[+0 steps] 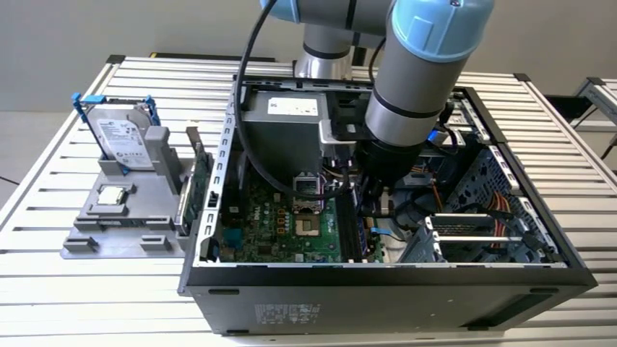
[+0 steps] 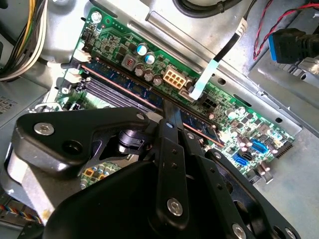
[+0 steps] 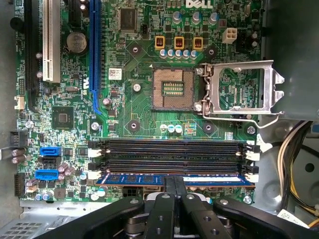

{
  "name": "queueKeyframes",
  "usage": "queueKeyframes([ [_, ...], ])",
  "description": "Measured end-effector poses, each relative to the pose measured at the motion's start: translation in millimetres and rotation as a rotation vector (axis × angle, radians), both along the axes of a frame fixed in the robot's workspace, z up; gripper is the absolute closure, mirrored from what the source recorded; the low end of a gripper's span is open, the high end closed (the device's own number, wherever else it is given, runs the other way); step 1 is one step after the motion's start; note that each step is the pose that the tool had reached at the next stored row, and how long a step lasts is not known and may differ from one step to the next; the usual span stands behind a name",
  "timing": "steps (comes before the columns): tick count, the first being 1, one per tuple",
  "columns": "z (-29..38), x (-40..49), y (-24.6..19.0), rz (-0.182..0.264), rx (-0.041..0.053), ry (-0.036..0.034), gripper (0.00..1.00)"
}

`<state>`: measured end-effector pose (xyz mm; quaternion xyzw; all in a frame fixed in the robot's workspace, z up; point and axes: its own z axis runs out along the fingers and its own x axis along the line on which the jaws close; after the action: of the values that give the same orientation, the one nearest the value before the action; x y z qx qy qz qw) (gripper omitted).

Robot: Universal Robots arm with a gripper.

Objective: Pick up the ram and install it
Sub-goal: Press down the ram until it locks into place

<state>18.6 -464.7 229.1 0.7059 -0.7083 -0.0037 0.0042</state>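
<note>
The ram (image 3: 134,178) is a thin blue stick lying along the outermost memory slot of the green motherboard (image 3: 134,114), beside the empty black slots (image 3: 169,146). In the second wrist view the ram (image 2: 124,83) runs slantwise across the board, level in its slot. My gripper (image 3: 175,185) has its black fingers (image 3: 169,183) drawn together on the ram's upper edge near its middle. In the exterior view the gripper (image 1: 372,208) reaches down inside the open computer case (image 1: 386,293), over the board's right part.
An open processor socket (image 3: 172,88) with its raised metal frame (image 3: 239,89) lies beyond the slots. Cables (image 2: 20,40) and a white-blue ribbon (image 2: 209,74) hang near the slot's ends. Outside the case, a grey stand (image 1: 115,224) carries a hard drive (image 1: 123,141) and a green card (image 1: 199,184).
</note>
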Motion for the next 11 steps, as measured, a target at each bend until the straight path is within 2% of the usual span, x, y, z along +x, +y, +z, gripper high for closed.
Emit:
queueKeyframes([
  [7,-6.4,0.0,-0.1,0.0,-0.0011,0.0003,1.0],
  [11,-7.7,0.0,0.0,0.0,-0.0004,0.0,1.0],
])
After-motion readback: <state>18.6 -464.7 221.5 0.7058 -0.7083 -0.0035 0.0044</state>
